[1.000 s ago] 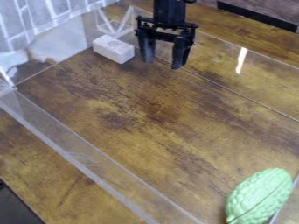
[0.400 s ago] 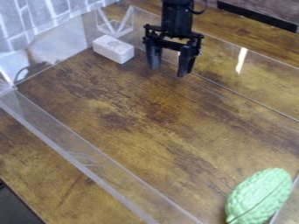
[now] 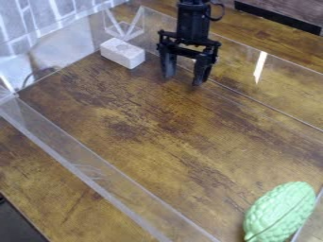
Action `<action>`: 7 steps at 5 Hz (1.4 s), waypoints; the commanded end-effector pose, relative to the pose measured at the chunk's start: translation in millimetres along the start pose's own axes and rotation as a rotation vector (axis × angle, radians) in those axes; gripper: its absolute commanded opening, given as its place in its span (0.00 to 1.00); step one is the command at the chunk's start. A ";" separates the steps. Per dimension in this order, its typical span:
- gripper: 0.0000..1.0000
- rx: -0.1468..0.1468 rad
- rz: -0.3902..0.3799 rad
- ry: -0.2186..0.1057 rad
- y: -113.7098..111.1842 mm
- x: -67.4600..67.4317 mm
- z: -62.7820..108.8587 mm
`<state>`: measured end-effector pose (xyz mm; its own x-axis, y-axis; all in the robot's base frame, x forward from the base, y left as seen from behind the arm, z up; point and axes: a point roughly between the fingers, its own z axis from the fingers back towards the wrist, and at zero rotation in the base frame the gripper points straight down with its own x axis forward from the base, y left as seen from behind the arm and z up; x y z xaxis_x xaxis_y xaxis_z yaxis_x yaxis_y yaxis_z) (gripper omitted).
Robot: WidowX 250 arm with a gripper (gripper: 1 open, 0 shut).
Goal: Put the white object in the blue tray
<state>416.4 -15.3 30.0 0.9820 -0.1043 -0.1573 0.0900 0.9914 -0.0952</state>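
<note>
The white object (image 3: 123,54) is a small plain block lying flat on the wooden table near the back left, by the clear wall. My black gripper (image 3: 184,78) hangs just to its right, pointing almost straight down, close over the tabletop. Its two fingers stand open with nothing between them, and a small gap separates the left finger from the block. The blue tray is out of view.
A green ribbed leaf-shaped thing (image 3: 280,212) lies at the front right corner. Clear plastic walls (image 3: 76,165) fence the wooden table (image 3: 164,132) along the left and front, and a clear plastic triangle (image 3: 123,24) stands behind the block.
The gripper has come down toward the table and shifted a little to the right in the picture, still open. The white block and the green thing have not moved.
</note>
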 end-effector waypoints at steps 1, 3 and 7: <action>1.00 0.017 -0.015 -0.089 -2.7 13.7 28.7; 1.00 0.030 -0.010 -0.095 1.8 26.5 24.1; 0.00 0.055 -0.067 -0.084 -4.7 27.3 27.8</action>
<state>439.4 -12.6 26.5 0.9796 -0.1449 -0.1392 0.1385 0.9888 -0.0548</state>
